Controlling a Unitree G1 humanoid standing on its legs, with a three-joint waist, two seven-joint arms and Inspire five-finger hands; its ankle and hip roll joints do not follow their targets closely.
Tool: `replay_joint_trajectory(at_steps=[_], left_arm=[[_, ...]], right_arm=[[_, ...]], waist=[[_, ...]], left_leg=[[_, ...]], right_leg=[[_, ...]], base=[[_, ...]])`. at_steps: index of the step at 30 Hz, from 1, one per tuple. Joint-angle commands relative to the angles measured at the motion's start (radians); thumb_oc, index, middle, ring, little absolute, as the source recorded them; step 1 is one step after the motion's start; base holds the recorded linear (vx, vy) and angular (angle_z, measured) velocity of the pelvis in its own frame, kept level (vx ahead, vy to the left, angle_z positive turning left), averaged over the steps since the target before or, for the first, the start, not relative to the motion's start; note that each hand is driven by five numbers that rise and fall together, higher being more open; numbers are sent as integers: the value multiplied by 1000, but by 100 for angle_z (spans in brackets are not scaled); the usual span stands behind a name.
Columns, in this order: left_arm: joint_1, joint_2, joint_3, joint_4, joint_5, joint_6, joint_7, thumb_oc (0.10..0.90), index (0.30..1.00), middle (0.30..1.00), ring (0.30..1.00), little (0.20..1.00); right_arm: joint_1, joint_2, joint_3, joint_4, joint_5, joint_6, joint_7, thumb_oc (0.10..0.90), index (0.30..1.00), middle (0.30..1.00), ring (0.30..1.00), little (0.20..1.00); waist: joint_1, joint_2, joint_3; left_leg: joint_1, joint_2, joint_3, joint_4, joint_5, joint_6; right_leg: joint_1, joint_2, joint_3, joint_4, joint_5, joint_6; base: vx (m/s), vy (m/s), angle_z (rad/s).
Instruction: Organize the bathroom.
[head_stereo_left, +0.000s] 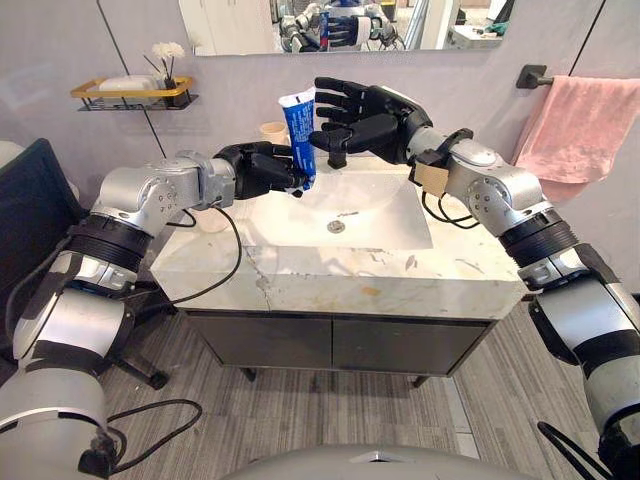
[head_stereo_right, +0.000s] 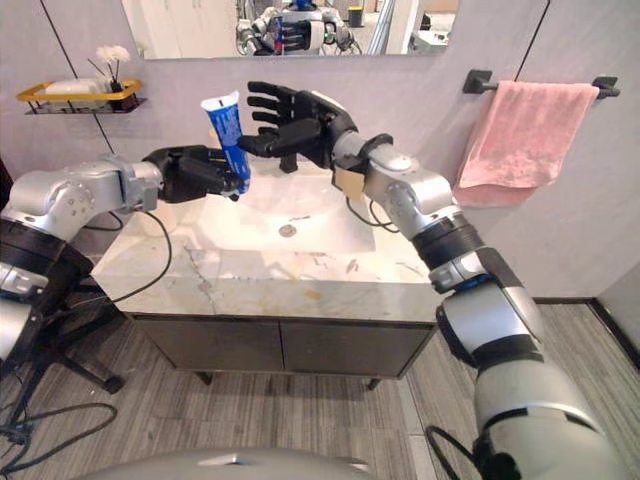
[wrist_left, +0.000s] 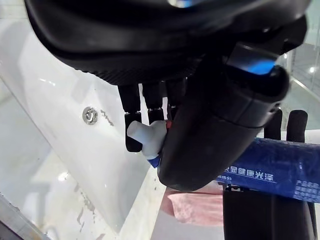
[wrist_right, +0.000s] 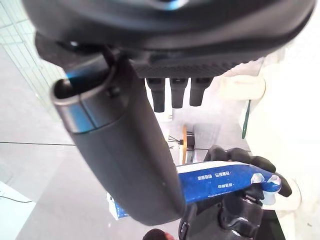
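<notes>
Left eye view: toothpaste tube (head_stereo_left: 299, 135) above sink (head_stereo_left: 395, 215)

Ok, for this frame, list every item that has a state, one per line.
Toothpaste tube: upright, cap down, held.
Left hand: shut on the tube's lower end.
Right hand: open, beside the tube.
Pink towel: hanging on its bar.
Sink: dry-looking, nothing inside.

Blue toothpaste tube (head_stereo_left: 299, 134) with a white cap, held above the white sink basin (head_stereo_left: 300, 222). Counter (head_stereo_left: 300, 275) pale marble (grey-brown veins), cabinet below dark. Right of the sink, a pink towel (head_stereo_left: 585, 130); left, a yellow-rimmed shelf (head_stereo_left: 132, 94).
</notes>
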Motion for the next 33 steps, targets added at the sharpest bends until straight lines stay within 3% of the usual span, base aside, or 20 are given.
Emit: replay_joint_trajectory(at_steps=[1,21,23,28,33], left_arm=[[-140,2,-29,31,-42,-55,-29,400,300,300,300,300],[-99,85,-3,14,46,-16,-121,400,300,300,300,300],[-88,96,4,8,46,-14,-126,400,300,300,300,300],[-76,96,19,-2,51,-24,-121,400,300,300,300,300],[-72,98,24,-17,47,-40,-100,400,300,300,300,300]], right_arm=[[-203,-30,-52,92,24,-191,-56,800,900,900,900,900],[-187,-77,-78,130,23,-198,-109,800,900,900,900,900],[-180,-82,-88,121,50,-165,-118,800,900,900,900,900],[-133,-58,-101,129,136,76,-104,800,900,900,900,900],[-77,-35,-77,133,195,240,-27,800,900,900,900,900]], waist=[[33,-23,-181],[47,-6,-183],[48,-7,-185],[44,-6,-187],[41,-7,-188]], left_leg=[[-85,-42,-111,95,-33,9],[-71,-39,-114,71,-29,3],[-71,-41,-117,73,-32,4],[-73,-42,-117,74,-31,4],[-71,-39,-108,64,-24,-1]], right_leg=[[-32,-2,5,104,-96,46],[-23,-11,-21,97,-97,46],[-22,-11,-19,98,-99,44],[-25,-9,-14,103,-98,43],[-27,-5,-20,95,-94,42]], base=[[3,1,-7],[0,8,1],[0,0,0],[0,0,0],[0,0,0]])
